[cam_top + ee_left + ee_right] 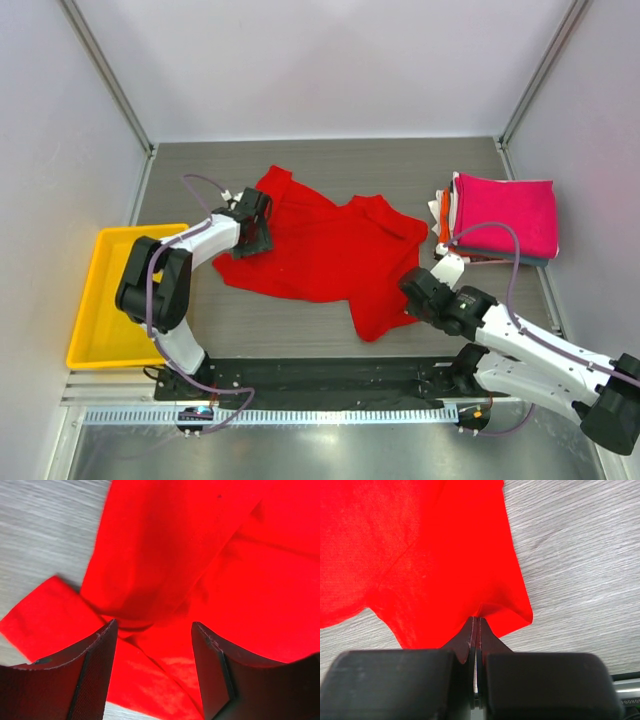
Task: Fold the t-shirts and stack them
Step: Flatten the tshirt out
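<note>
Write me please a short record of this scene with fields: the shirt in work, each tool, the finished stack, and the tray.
shirt in work: red t-shirt, unfolded and crumpled, lying between the two arms
left tool: open, jaws apart over a fold at the shirt's left side
right tool: shut, pinching the shirt's near right edge
stack: folded t-shirts, magenta-pink one on top, at the far right
yellow tray: at the left edge, beside the left arm
fold status: red shirt not yet folded or stacked
</note>
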